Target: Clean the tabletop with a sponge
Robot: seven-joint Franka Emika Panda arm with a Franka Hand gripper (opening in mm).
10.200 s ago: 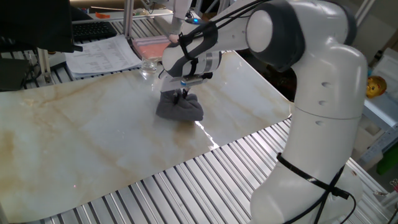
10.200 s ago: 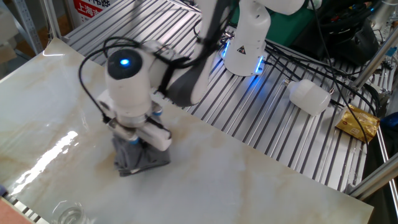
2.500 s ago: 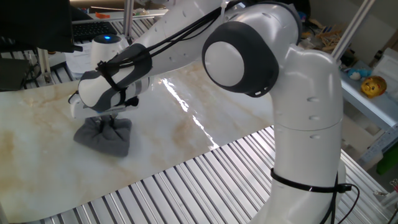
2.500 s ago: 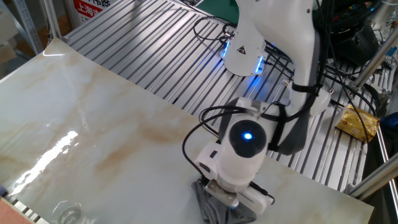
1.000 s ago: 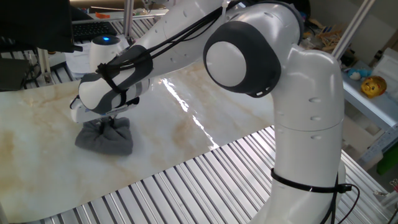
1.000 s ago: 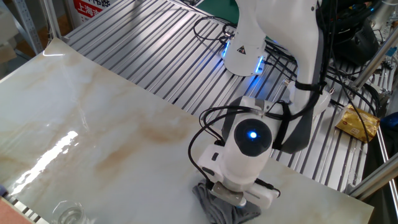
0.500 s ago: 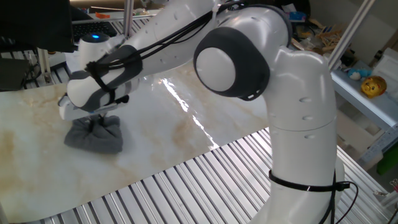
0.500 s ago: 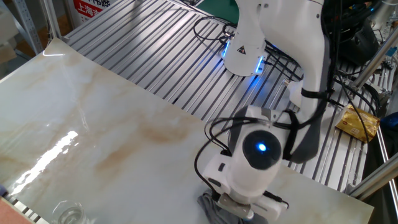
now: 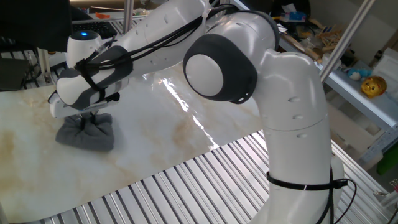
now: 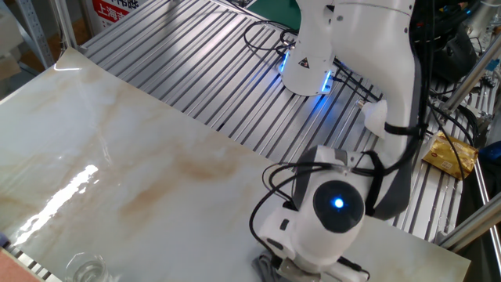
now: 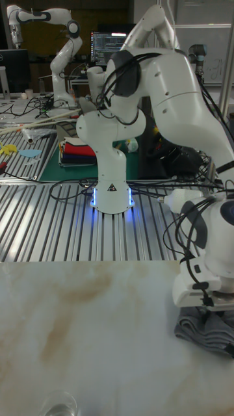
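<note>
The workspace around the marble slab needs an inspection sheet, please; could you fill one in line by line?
Surface: tabletop is a glossy marble-look slab lying on ribbed metal slats; no spill can be made out.
Job's things: cloth, dark grey and bunched, sits on the slab near one end.
Clutter: clear glass stands on the slab; papers lie beyond the slab's far edge.
Grippers: gripper points down, shut on the cloth.
Cables: black cables trail over the slats by the robot base.
Surroundings: second robot arm, monitor and stacked coloured sheets behind.
</note>
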